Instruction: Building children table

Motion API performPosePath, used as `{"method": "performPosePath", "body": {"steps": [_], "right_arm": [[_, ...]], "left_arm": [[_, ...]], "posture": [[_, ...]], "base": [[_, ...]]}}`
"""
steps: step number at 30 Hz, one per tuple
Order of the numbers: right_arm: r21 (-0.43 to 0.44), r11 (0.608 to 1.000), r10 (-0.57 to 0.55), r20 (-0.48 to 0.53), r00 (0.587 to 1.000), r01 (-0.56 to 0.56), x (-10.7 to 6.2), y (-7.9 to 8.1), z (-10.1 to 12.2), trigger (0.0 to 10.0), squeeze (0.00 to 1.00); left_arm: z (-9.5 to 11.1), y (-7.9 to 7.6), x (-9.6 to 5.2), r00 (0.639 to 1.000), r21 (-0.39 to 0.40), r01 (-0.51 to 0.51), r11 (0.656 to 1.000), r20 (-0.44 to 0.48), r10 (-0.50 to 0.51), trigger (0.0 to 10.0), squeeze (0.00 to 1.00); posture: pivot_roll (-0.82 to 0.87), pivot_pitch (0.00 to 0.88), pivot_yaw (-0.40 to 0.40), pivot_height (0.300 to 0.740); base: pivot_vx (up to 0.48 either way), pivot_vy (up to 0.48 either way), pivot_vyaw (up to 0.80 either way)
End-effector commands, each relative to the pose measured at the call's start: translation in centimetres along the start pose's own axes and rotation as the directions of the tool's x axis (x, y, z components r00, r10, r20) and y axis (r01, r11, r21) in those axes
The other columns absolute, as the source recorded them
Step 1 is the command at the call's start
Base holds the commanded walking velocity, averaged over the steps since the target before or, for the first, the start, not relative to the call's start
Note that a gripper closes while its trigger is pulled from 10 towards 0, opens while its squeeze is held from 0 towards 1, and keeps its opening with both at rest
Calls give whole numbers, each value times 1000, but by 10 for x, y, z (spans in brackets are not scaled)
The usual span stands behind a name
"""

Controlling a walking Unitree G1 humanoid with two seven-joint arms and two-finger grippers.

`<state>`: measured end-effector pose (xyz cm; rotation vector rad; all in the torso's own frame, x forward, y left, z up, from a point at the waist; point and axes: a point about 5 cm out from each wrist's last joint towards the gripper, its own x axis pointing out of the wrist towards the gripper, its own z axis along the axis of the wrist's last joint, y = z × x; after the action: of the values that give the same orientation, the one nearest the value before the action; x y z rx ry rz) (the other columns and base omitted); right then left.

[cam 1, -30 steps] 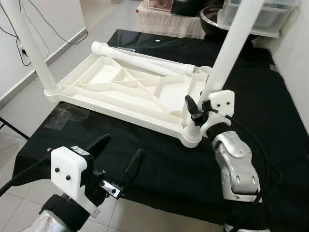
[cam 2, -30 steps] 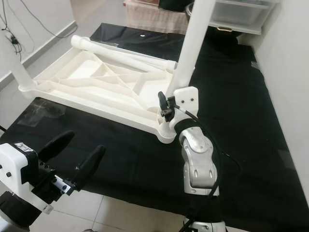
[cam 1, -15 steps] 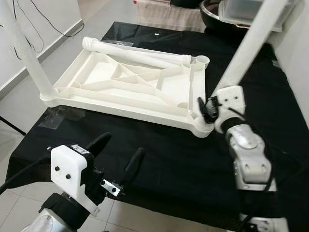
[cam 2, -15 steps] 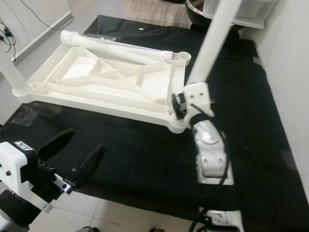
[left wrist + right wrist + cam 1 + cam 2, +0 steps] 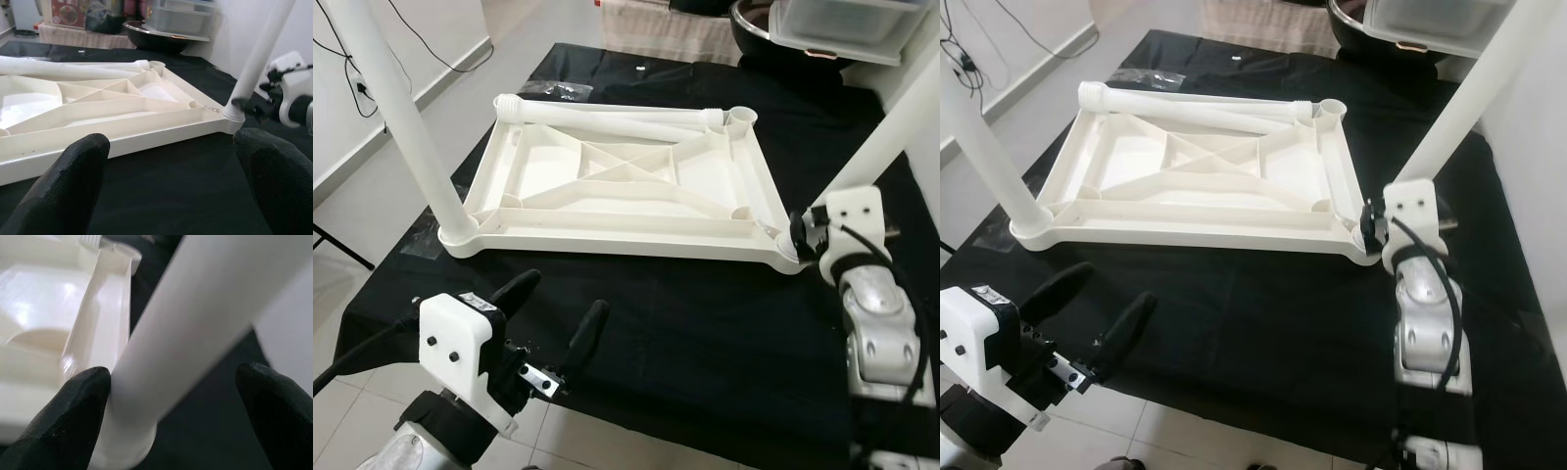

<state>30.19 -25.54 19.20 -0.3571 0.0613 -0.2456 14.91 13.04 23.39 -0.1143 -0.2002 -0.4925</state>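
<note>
1. Over the last second the white tabletop (image 5: 626,196), lying underside-up on the black-covered table (image 5: 705,323), has swung round: its long near edge, which ran at a slant, now lies almost square across the robot's front.
2. The right gripper (image 5: 800,233) has travelled with the right near corner, out toward the robot's right, and remains at the foot of the right leg (image 5: 1474,88), where that leg enters its corner socket.
3. A judgement: the turn looks like repositioning, bringing the far side, where two loose legs lie along the rim beside an empty corner socket (image 5: 740,117), into easier reach. Two legs stand, so roughly half the legs seem fitted.
4. The left leg (image 5: 406,122) stands in the left near corner.
5. The left gripper (image 5: 548,318) hovers near the table's front edge, its fingers spread wide and holding nothing.
6. The right wrist view shows what the head views cannot: the gripper's fingers (image 5: 78,416) stand well apart either side of the right leg, one touching it, the other clear, so the grip is loose rather than clamped.
7. The left wrist view adds a low side look at the tabletop's ribbed underside and the right gripper at the leg's base.
</note>
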Motion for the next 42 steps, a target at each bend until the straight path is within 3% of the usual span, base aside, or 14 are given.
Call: {"method": "performPosePath", "body": {"steps": [1, 4, 7, 8, 9, 10, 13, 16, 21, 30, 37, 42], "right_arm": [[30, 1000, 7, -46, 999, -5, -9, 1, -11, 10000, 0], [86, 994, 69, -44, 997, -65, -19, 10, -15, 10000, 0], [162, 961, 234, -31, 972, -226, -43, 36, -22, 10000, 0], [162, 961, 234, -31, 972, -226, -43, 36, -22, 10000, 0], [197, 931, 312, 5, 950, -307, -52, 47, -20, 10000, 0], [197, 931, 312, 5, 950, -307, -52, 47, -20, 10000, 0], [267, 859, 423, 114, 899, -438, -65, 67, -10, 10000, 0], [293, 819, 461, 178, 869, -494, -69, 79, -5, 10000, 0], [258, 819, 470, 210, 857, -512, -67, 85, -4, 10000, 0], [230, 856, 428, 191, 884, -464, -50, 89, -11, 10000, 0], [227, 866, 403, 207, 891, -445, -46, 89, -11, 10000, 0], [236, 864, 398, 221, 890, -444, -46, 90, -12, 10000, 0]], "left_arm": [[0, 1, 1, 1000, -4, -2, 1000, -9, 2, 10000, 0], [0, 5, 3, 1000, 20, 2, 1000, -10, -2, 10000, 0], [-5, 17, 11, 999, 48, -25, 999, -24, 26, 10000, 0], [-5, 17, 11, 999, 48, -25, 999, -24, 26, 10000, 0], [-9, 22, 14, 998, 50, -37, 998, -40, 39, 10000, 0], [-9, 22, 14, 998, 50, -37, 998, -40, 39, 10000, 0], [-23, 32, 24, 993, 48, -75, 996, -89, 79, 10000, 0], [-41, 36, 33, 987, 61, -77, 995, -137, 85, 10000, 0], [-62, 38, 42, 981, 72, -68, 995, -178, 80, 10000, 0], [-91, 34, 64, 968, 68, -77, 995, -236, 91, 10000, 0], [-112, 32, 64, 960, 57, -78, 995, -264, 90, 10000, 0], [-115, 32, 65, 962, 54, -77, 996, -259, 88, 10000, 0]], "posture": [[141, 213, -79, 740], [131, 207, -77, 740], [107, 194, -73, 740], [107, 194, -73, 740], [96, 184, -70, 740], [96, 184, -70, 740], [89, 164, -69, 740], [86, 149, -68, 740], [78, 129, -64, 740], [77, 93, -52, 740], [67, 87, -47, 740], [68, 84, -40, 740]], "base": [[0, 0, 0], [0, 0, 0], [0, 0, 0], [0, 0, 0], [0, 0, 0], [0, 0, 0], [0, 0, 0], [0, 0, 0], [0, 0, 0], [0, 160, 0], [0, 480, 0], [0, 480, 0]]}}
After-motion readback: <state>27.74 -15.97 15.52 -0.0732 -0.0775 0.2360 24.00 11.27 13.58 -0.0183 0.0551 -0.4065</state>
